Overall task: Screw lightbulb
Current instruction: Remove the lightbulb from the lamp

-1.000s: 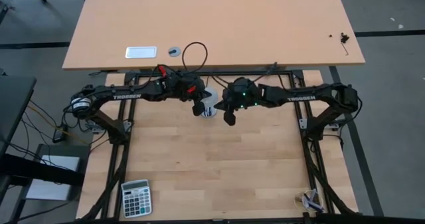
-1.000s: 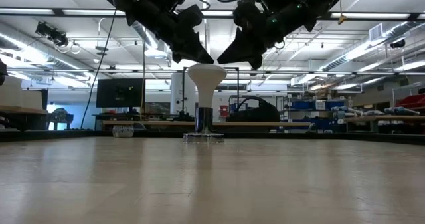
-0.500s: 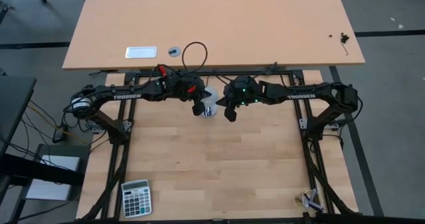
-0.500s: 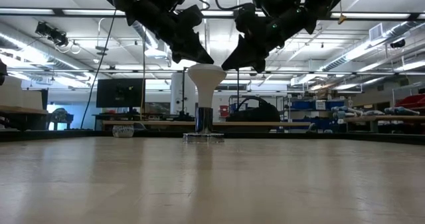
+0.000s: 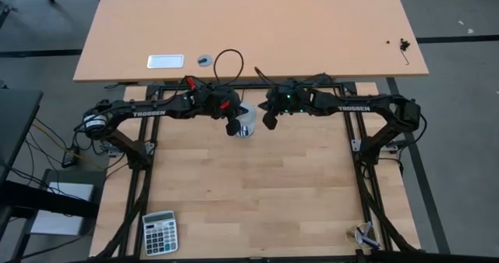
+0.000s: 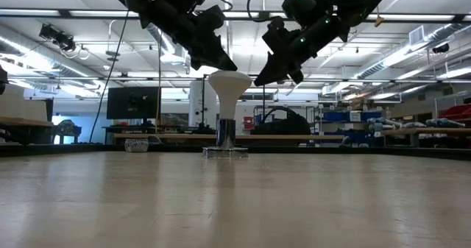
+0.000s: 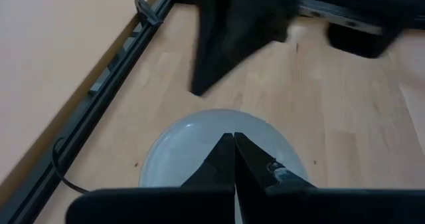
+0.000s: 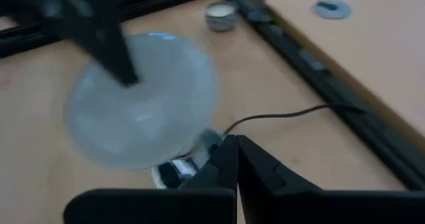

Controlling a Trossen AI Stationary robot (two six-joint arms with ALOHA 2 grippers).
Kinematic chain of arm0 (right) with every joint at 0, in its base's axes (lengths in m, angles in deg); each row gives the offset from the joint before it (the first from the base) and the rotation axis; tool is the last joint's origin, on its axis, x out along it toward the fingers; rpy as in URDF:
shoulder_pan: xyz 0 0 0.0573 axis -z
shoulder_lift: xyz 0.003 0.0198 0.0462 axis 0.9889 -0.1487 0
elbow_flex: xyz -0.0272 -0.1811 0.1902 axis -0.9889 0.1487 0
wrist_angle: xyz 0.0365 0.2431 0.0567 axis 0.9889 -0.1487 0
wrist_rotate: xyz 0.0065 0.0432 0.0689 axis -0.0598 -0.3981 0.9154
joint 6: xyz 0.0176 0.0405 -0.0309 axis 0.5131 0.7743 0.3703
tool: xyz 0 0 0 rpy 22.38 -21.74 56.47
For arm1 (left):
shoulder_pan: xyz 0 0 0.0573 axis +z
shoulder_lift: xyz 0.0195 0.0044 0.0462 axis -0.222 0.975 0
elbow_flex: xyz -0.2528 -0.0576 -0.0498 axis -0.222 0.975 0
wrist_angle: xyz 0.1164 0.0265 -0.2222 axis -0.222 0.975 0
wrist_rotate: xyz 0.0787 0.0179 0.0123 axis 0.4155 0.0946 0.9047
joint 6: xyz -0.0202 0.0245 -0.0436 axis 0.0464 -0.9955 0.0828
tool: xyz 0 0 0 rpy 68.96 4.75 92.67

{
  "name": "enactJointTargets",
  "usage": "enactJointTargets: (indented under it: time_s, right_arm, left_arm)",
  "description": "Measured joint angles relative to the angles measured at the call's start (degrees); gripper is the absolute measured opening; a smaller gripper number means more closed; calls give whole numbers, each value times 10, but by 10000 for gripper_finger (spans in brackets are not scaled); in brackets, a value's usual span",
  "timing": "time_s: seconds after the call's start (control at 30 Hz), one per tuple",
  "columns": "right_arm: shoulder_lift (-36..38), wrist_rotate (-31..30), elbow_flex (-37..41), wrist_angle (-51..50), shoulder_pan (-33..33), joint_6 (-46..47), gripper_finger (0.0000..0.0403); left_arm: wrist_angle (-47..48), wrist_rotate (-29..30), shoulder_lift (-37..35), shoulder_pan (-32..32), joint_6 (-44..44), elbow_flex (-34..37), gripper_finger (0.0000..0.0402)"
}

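Since the earlier frames, the right gripper (image 6: 266,77) is being drawn back toward two o'clock of the lightbulb (image 6: 229,93), fingers pressed together and empty. Standing upright in its socket (image 6: 226,151), the lightbulb is being flanked at ten o'clock by the left gripper (image 6: 221,62), likewise closed and empty, seemingly so that a turn can be steadied.

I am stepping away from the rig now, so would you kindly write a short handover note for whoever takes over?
Left pincer: shut, empty, tip just above the lightbulb's dome on the left arm's side.
Right pincer: shut, empty, beside the dome rim on the other side, clear of it.
Lightbulb: standing upright, dome up, base in the socket at the work table's far edge, black cord trailing off.
Done: bulb is seated and stands unsupported.
Left: whether it is fully tight cannot be seen; check, then park both arms.
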Motion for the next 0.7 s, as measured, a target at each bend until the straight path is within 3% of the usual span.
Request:
enactJointTargets:
  time_s: [0.13,0.33,0.47,0.7]
  right_arm:
    - [7,2,0,-2,13,0,12]
    - [23,114,0,1,-19,1,12]
    - [-4,111,0,14,-71,0,12]
    - [-29,24,0,36,-95,9,11]
  left_arm:
    - [3,0,0,1,0,0,0]
    - [0,0,0,1,-1,0,0]
    - [-1,1,0,1,-2,0,0]
    - [-1,1,0,1,-2,0,0]
